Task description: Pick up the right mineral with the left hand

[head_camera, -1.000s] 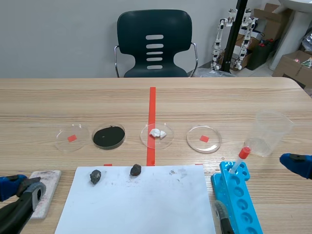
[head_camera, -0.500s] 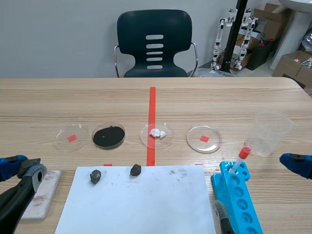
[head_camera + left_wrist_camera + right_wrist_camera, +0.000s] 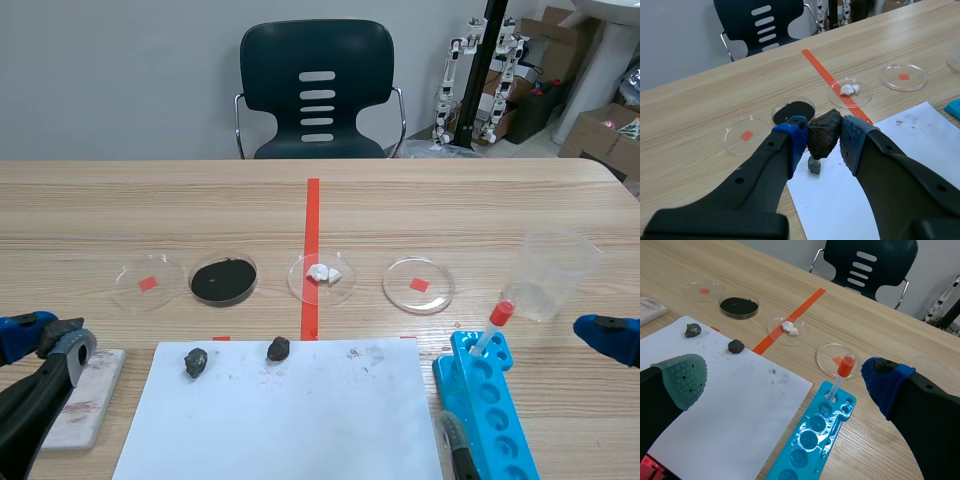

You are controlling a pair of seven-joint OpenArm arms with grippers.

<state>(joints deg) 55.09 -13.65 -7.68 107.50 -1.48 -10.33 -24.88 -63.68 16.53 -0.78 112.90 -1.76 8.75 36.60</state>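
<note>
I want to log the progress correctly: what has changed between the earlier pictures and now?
The left hand, still shut on a dark rock, moved toward the scene view's top beside the white slab. Nothing was taken or let go. The left mineral, the right mineral, the paper and the right hand stayed.

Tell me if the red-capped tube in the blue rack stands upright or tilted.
Tilted: the red-capped tube sits in the blue rack's end hole, its cap leaning away toward the clear cup.

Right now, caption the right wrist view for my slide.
Open right claw frames paper with two dark rocks, beside a blue tray holding a red-capped tube.
</note>
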